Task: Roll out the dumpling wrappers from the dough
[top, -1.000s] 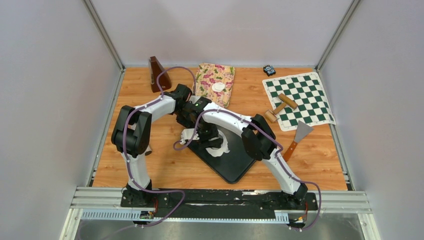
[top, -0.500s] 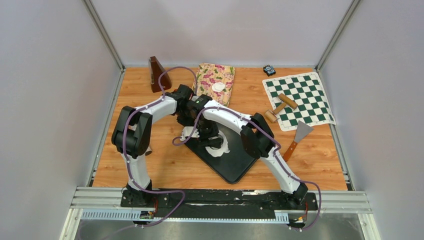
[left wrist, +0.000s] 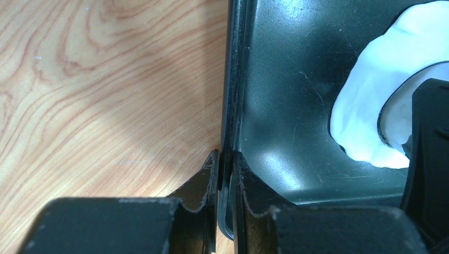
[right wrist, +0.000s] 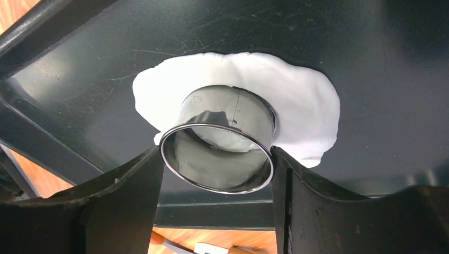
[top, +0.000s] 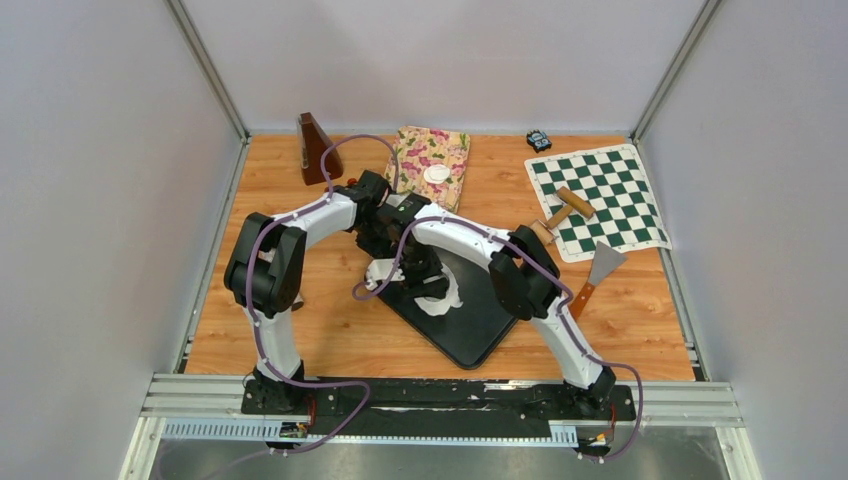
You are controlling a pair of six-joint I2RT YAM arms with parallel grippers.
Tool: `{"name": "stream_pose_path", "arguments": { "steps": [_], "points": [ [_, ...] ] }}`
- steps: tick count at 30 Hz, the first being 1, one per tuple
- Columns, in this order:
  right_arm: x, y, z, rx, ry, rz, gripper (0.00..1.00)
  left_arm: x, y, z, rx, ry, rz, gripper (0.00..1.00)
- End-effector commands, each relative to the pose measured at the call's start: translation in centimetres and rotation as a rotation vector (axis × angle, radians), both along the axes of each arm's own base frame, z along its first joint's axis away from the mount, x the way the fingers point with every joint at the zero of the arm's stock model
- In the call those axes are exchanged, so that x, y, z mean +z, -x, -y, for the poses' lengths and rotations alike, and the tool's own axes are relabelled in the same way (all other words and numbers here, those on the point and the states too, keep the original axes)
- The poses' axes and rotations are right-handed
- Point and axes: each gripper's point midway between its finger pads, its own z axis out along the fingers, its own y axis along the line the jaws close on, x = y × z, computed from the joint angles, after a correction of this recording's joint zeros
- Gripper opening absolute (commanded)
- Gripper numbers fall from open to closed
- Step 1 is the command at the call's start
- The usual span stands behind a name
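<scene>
A brown pyramid-shaped wooden metronome (top: 315,148) stands far left, a floral fabric cloth (top: 415,150) beside it. A green-and-white chequered mat (top: 620,195) lies far right, with a wooden-handled metal spatula (top: 597,275) nearer.

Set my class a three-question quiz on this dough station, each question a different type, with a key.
1. True or false: the left pincer is clamped on the rim of the tray.
2. Over the dough sheet, the right pincer is: A. shut and empty; B. closed on the ring cutter; C. open, holding nothing.
3. Fill in: the cut dumpling wrappers rest on the ______-patterned cloth.

Key: 1 true; 2 B; 3 floral.
</scene>
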Motion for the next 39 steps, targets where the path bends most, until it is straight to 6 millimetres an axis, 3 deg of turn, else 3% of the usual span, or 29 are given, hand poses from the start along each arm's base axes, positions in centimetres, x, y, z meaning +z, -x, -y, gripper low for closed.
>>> {"name": "stream_pose_path", "arguments": {
  "steps": [1,12,19,29,34,39],
  "points": [
    [-4.1,0.1,-3.2,0.144,-0.103,0.020,0.00,1.7,-1.1,0.8,0.006,0.028,0.068,0.00],
    [-3.8,0.7,-4.0,0.239,-0.164,0.083,0.00,1.6,-1.0,0.8,0.004,0.027,0.063,0.00],
    [-5.2,0.2,-2.4,0.183,-0.086,0.035,0.00,1.7,-0.9,0.8,0.000,0.028,0.067,0.00],
    [-5.0,0.2,-1.1,0.093,-0.031,-0.028,0.01,1.9,-1.0,0.8,0.003,0.025,0.072,0.00],
    [-5.1,-0.1,-1.0,0.062,-0.017,-0.015,0.18,1.9,-1.1,0.8,0.004,0.025,0.076,0.00],
    [-3.4,-1.0,-2.4,0.028,-0.087,0.011,0.46,1.9,-1.0,0.7,0.004,0.024,0.074,0.00]
  ]
}}
